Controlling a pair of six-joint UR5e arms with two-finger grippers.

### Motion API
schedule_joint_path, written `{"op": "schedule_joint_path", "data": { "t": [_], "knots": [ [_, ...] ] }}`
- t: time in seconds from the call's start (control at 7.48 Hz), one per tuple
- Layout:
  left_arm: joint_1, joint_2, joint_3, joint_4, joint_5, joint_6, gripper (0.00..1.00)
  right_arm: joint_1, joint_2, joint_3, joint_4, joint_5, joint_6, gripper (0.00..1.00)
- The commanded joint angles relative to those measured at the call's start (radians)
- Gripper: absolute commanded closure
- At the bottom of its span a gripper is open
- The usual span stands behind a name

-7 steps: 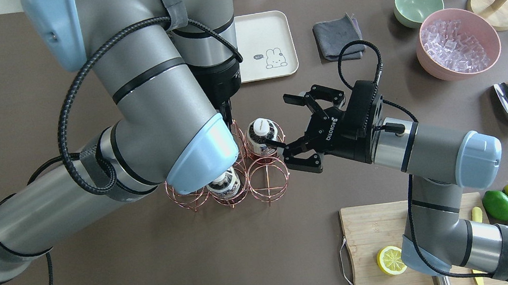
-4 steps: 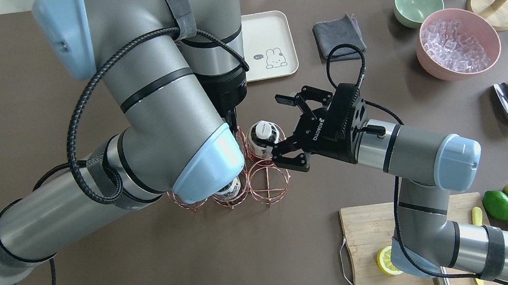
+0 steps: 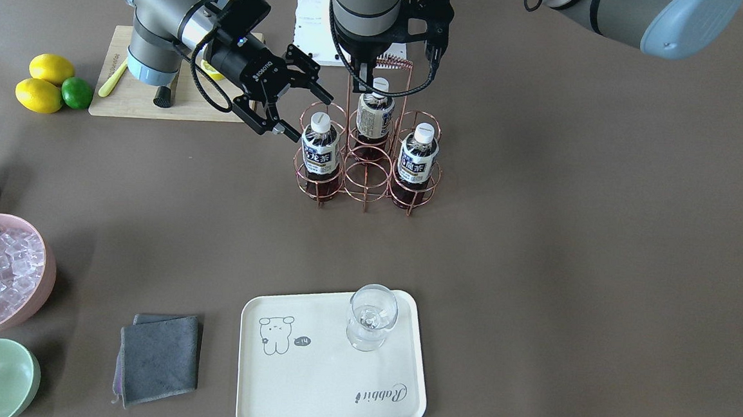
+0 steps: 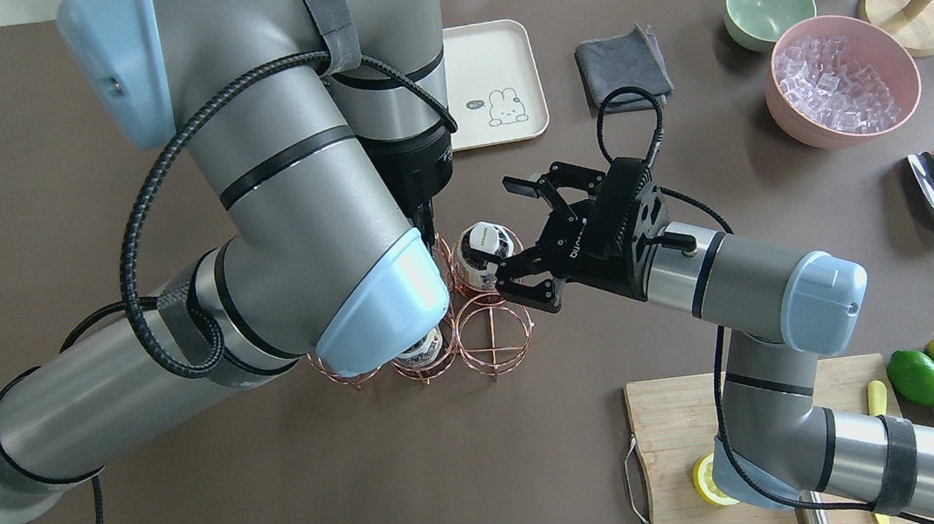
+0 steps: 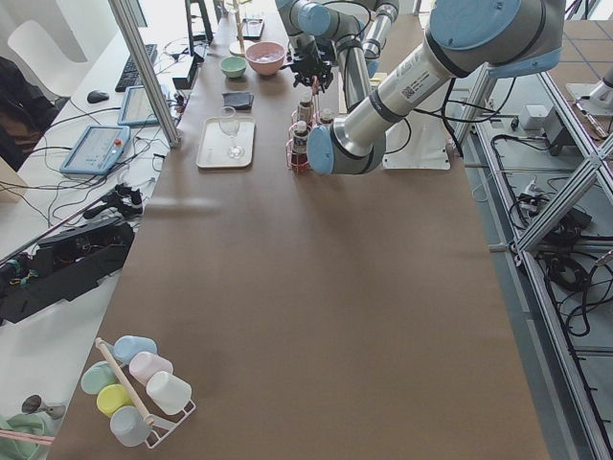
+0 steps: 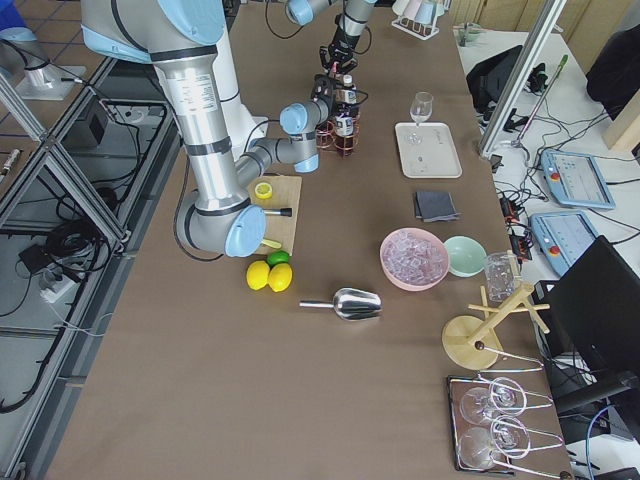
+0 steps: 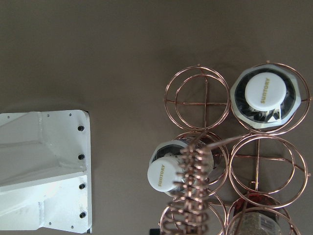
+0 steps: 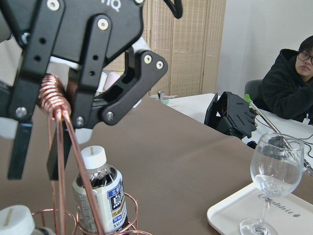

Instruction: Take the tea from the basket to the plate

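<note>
Starting at the left of the front view: got the right gripper (image 3: 306, 115) spread wide, hanging just beside the cap of the tea (image 3: 319, 147), gripping nothing. Tea itself down in the basket (image 7: 202, 101), in the left end cell of the row nearest the plate, so not lifted yet. Biggest worry: closing too high, pinching only the white cap and losing the bottle halfway out. Could also catch a finger on the copper ring around the label and drag the whole carrier sideways on the lift. Moving right, looks like the left gripper (image 3: 361, 86) pinched narrow on the coiled handle, presumably pinning things down; can't rule out a slip off that springy wire. Worth minding the middle bottle (image 3: 374, 115) and the right-hand bottle (image 3: 418, 156) too, close enough to bump with jaws that wide. As for room: lots of bare table between basket and plate (image 3: 309, 385), so a plain carry after a clean vertical pull. Grey cloth (image 3: 159, 357) just left of the plate, no bother. Better to land on the bear side, well apart from the wine glass (image 3: 371, 318) in the right-hand corner nearest the basket, tall and probably tippy.
</note>
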Motion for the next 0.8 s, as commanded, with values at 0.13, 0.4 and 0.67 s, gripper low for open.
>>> {"op": "schedule_joint_path", "data": {
  "t": [0.13,0.4,0.67],
  "knots": [
    [-0.001,0.002,-0.007,0.003,0.001,0.006,1.00,-0.018,0.025,-0.032,-0.002,-0.041,0.000,0.12],
    [0.000,0.002,-0.007,0.003,0.002,0.006,1.00,-0.028,0.025,-0.032,-0.004,-0.056,0.000,0.12],
    [0.000,0.002,-0.006,0.003,0.002,0.007,1.00,-0.033,0.025,-0.032,-0.005,-0.064,0.000,0.28]
  ]
}}
